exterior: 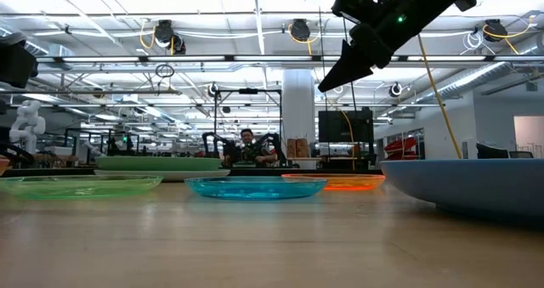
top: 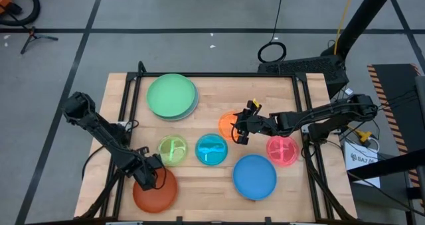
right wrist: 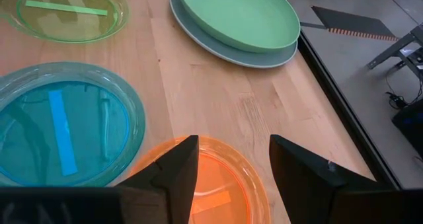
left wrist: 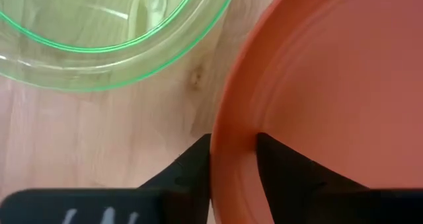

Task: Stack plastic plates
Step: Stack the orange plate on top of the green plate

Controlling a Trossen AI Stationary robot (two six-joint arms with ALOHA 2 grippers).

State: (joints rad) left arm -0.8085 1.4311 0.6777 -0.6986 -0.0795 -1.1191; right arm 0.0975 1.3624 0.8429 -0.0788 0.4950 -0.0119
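- At the table's near left corner lies the red-orange plate (top: 155, 190), partly over the front edge of the wooden table (top: 199, 178); the left gripper (top: 150, 174) is closing its two fingers on that plate's rim, one finger (left wrist: 192, 168) outside and the other on the inner side (the left wrist view shows the rim between them, not yet pinched).
- Just beyond it sits the lime translucent plate (top: 172, 150), with the cyan translucent plate (top: 212, 149) beside it, the two close but not touching.
- At the far left the green plate (top: 170, 95) rests on top of a light blue plate (right wrist: 264, 57), whose rim shows underneath it.
- Near the middle the orange translucent plate (top: 226, 125) lies flat on the wood; the right gripper (top: 242, 131) hangs above its edge, raised well clear of the table in the low view, its fingers (right wrist: 173, 168) spread apart and holding nothing.
- To the right, under the right arm, is the pink translucent plate (top: 283, 150), and nearer the front edge the blue plate (top: 254, 177) lies alone.
- Behind the table, in the low view, a person (exterior: 247, 146) sits far back in the room.
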